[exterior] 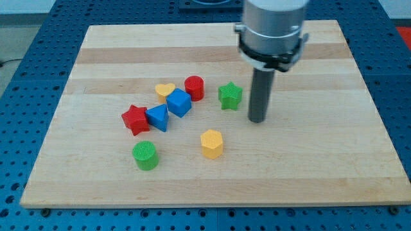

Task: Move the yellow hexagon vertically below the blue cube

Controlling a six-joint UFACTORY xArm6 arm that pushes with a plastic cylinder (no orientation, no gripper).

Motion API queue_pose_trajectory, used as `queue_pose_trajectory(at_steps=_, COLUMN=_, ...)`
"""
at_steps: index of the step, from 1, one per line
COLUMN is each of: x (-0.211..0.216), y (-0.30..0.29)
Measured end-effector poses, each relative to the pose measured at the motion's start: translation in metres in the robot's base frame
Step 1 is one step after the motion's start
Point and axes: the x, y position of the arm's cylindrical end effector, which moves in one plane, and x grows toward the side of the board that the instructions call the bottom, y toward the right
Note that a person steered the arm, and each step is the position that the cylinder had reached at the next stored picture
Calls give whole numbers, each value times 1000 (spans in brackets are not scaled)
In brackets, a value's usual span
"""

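Note:
The yellow hexagon point(211, 143) lies on the wooden board point(308, 167), below and to the right of the blue cube point(179, 102). My tip point(257, 119) rests on the board to the right of the green star point(230, 95), above and right of the yellow hexagon, touching no block.
A yellow heart point(165, 90) and a red cylinder point(194, 87) sit next to the blue cube near its top. A blue triangle point(158, 117) and a red star point(135, 119) lie at its left. A green cylinder point(146, 155) stands lower left.

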Motion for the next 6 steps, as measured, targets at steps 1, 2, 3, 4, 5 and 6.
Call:
queue_pose_trajectory(at_steps=1, x=48, y=-17)
queue_pose_trajectory(at_steps=2, x=64, y=-77)
queue_pose_trajectory(at_steps=3, x=64, y=-105)
queue_pose_trajectory(at_steps=4, x=71, y=-107)
queue_pose_trajectory(at_steps=5, x=105, y=-122)
queue_pose_trajectory(at_steps=6, x=113, y=-207)
